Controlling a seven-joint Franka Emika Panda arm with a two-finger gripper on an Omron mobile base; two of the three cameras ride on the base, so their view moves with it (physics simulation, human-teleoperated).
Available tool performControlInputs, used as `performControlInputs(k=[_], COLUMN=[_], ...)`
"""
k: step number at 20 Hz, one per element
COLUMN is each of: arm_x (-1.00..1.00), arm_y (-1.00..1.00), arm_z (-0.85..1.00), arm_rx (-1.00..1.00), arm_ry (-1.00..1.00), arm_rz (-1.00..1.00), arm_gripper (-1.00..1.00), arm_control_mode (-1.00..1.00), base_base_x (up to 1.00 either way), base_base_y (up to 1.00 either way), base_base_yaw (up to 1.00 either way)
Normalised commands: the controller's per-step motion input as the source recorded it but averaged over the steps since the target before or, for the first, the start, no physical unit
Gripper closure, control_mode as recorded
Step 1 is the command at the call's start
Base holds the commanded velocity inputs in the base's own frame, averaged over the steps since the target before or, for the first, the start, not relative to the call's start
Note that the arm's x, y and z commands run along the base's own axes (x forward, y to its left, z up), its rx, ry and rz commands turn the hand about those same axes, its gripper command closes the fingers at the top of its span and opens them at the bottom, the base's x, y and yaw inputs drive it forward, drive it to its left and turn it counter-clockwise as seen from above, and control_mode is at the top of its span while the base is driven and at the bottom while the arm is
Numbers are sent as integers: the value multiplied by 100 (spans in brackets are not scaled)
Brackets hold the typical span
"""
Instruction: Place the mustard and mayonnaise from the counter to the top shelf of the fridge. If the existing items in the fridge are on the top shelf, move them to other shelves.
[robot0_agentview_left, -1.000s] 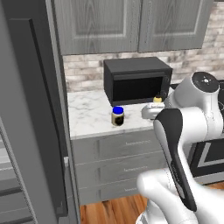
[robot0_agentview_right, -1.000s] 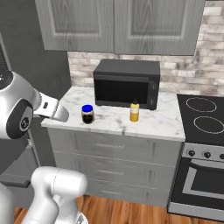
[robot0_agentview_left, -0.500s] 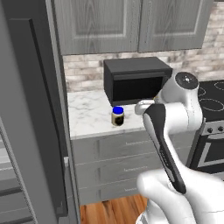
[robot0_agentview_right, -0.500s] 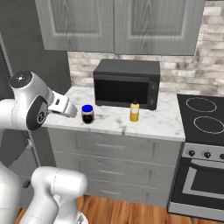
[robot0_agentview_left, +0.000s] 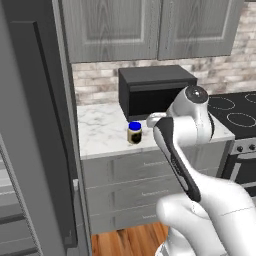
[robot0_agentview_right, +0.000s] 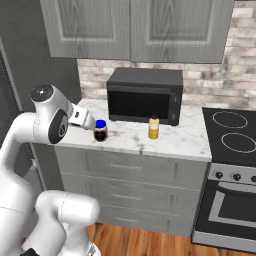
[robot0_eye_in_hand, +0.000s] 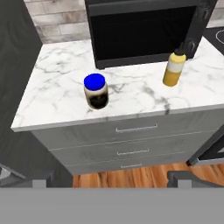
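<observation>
The mayonnaise (robot0_eye_in_hand: 96, 91), a blue-lidded jar, stands near the counter's (robot0_eye_in_hand: 131, 94) front edge. The yellow mustard (robot0_eye_in_hand: 174, 68) stands to its right, in front of the microwave. My gripper (robot0_eye_in_hand: 110, 180) is open, its fingertips wide apart, and it looks down on both from in front of the counter. From the right base, the gripper (robot0_agentview_right: 91, 123) hovers just left of the mayonnaise (robot0_agentview_right: 101, 130), with the mustard (robot0_agentview_right: 153, 127) farther right. From the left base, my arm hides the mustard, and the mayonnaise (robot0_agentview_left: 134, 133) stands beside the gripper (robot0_agentview_left: 148, 121). The fridge (robot0_agentview_left: 35, 125) stands at left. Its top shelf and the existing items are out of view.
A black microwave (robot0_agentview_right: 145, 95) sits at the back of the counter (robot0_agentview_right: 175, 140). A stove (robot0_agentview_right: 232, 135) adjoins on the right. Grey drawers (robot0_agentview_right: 130, 180) run below the slab. The fridge's open door edge (robot0_agentview_left: 65, 150) stands close to the counter's left end.
My arm has swung inward, bringing the hand closer to the mayonnaise jar but still in front of the counter. The jar and the bottle have not moved. The gripper has stayed open.
</observation>
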Motion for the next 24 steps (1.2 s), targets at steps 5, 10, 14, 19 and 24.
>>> performControlInputs(k=[5,10,14,19,24], arm_x=[84,84,52,34,44], arm_y=[3,25,35,5,0], arm_z=[-1,-36,-47,-60,-24], arm_rx=[0,-4,-7,-1,0], arm_ry=[3,2,0,0,0], arm_rz=[7,2,0,0,0], arm_gripper=[-100,-100,-100,-100,-100], arm_control_mode=[-100,-100,-100,-100,-100], base_base_x=[0,0,0,0,0], base_base_y=[0,0,0,0,0], base_base_yaw=[0,0,0,0,0])
